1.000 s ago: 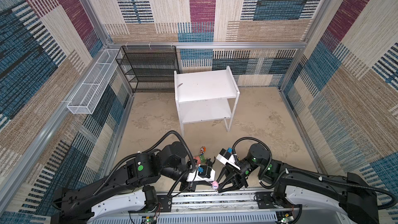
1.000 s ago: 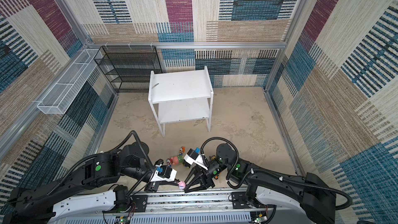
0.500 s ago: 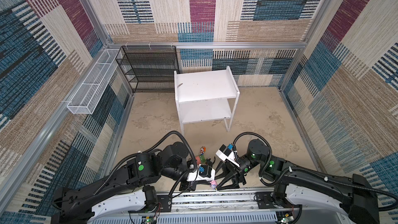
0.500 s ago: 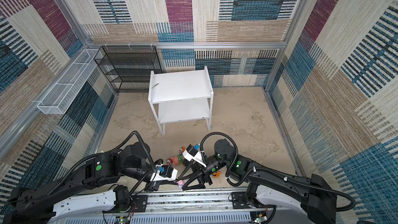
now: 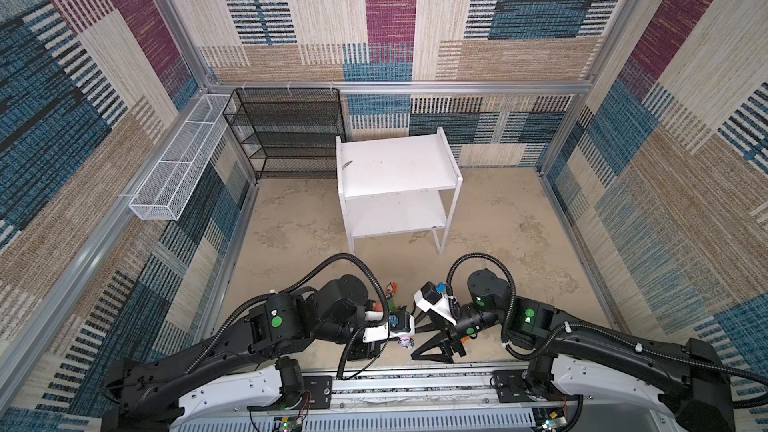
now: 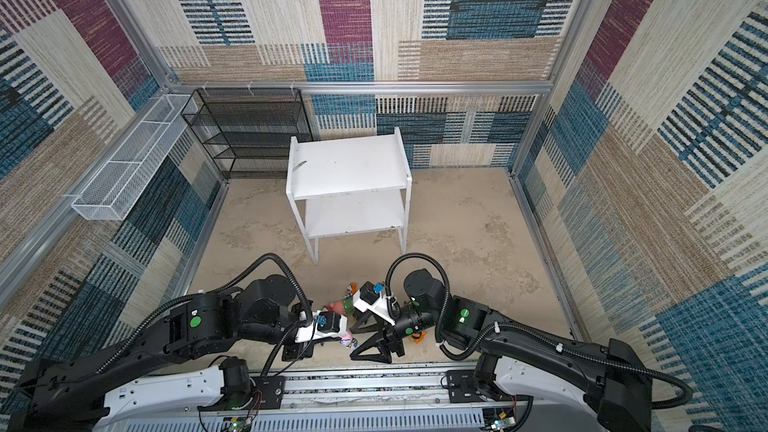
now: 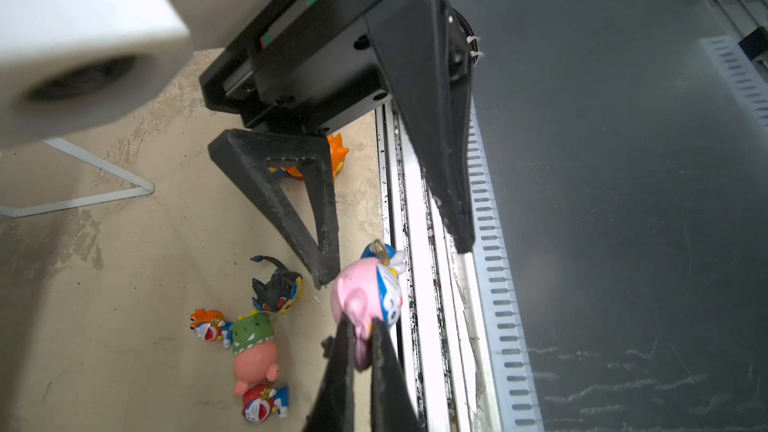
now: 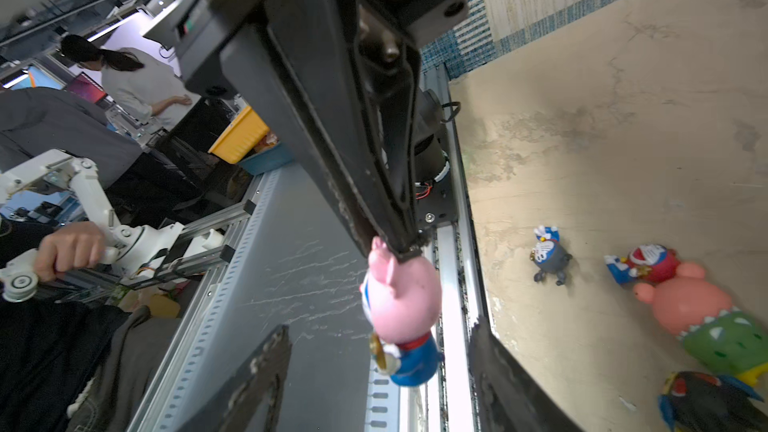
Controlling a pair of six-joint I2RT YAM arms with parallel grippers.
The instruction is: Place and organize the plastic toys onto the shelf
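A tiny pink-hooded blue toy [image 7: 365, 292] hangs well above the floor at the front rail, and my left gripper [image 7: 361, 326] is shut on its pink hood. My right gripper [image 8: 380, 328] is open, with one finger on each side of that toy [image 8: 403, 297] and touching nothing. In both top views the two grippers meet at the toy [image 5: 405, 342] [image 6: 348, 340]. On the floor lie a black-hooded yellow toy [image 7: 276, 288], a pink-and-green toy [image 7: 253, 347], tiny orange [image 7: 208, 324] and red [image 7: 262, 403] ones, and a grey one [image 8: 548, 257]. The white shelf [image 5: 395, 168] stands behind, both boards bare.
An orange-hooded toy [image 7: 338, 155] lies half hidden behind my right finger. A black mesh rack [image 5: 286, 135] stands at the back left, and a white wire basket [image 5: 178, 172] hangs on the left wall. The aluminium rail [image 5: 415, 384] borders the front.
My right gripper's jaws have spread wide apart around the pink-hooded toy, and the arm has shifted a little toward the shelf. The left gripper has stayed shut on the toy.
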